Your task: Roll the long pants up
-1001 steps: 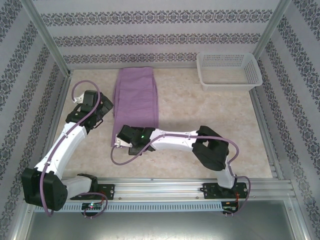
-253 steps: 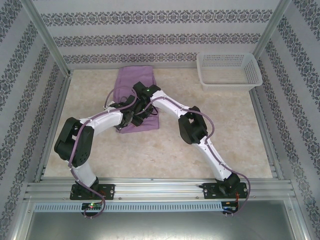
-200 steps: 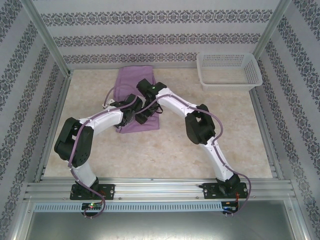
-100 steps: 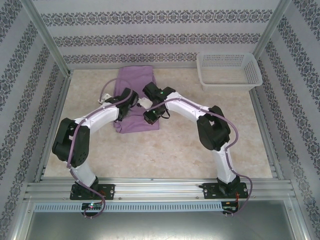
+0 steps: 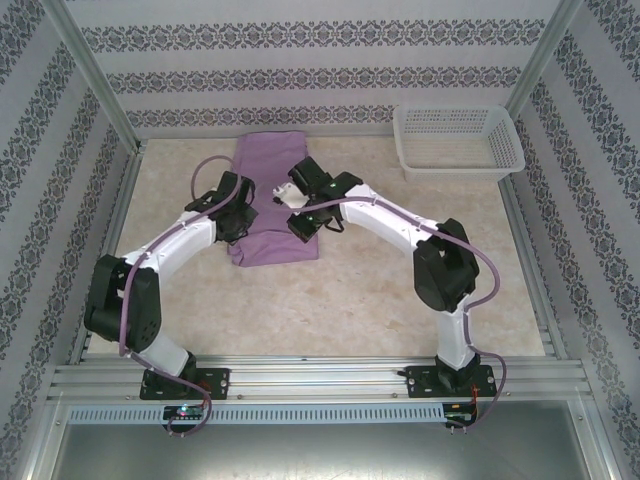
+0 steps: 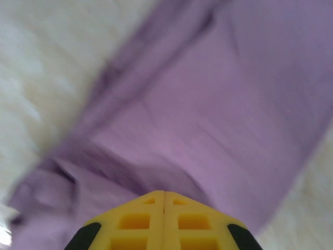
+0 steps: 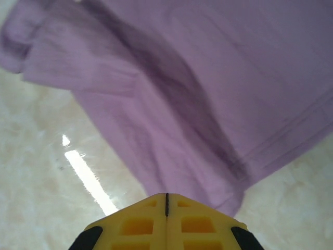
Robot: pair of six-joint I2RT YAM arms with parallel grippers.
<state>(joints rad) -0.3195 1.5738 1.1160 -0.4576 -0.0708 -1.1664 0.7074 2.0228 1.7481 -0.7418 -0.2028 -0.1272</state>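
- Looking across the table [image 5: 400,270], I see the long pants [image 5: 272,165] lying on its far side, left of centre, with their near end already folded over. One short end is close to the back wall and the other points toward the arm bases.
- Their long axis runs far-to-near, so I judge that a roll would travel along that line, starting from the near end.
- The left gripper [image 5: 243,212] sits over the left edge of the cloth and is clenched. In its wrist view the yellow fingertips meet with nothing visible between them, and rumpled purple cloth lies just ahead.
- The right gripper [image 5: 303,224] is over the right edge and is clenched the same way, seemingly empty. Its wrist view shows a corner of the cloth and bare table on either side.
- The two grippers flank the pants at about the same height, so neither is clearly nearer. The near edge lies a little closer to the bases than both.
- A white basket [image 5: 458,140] stands well apart in the far right corner.
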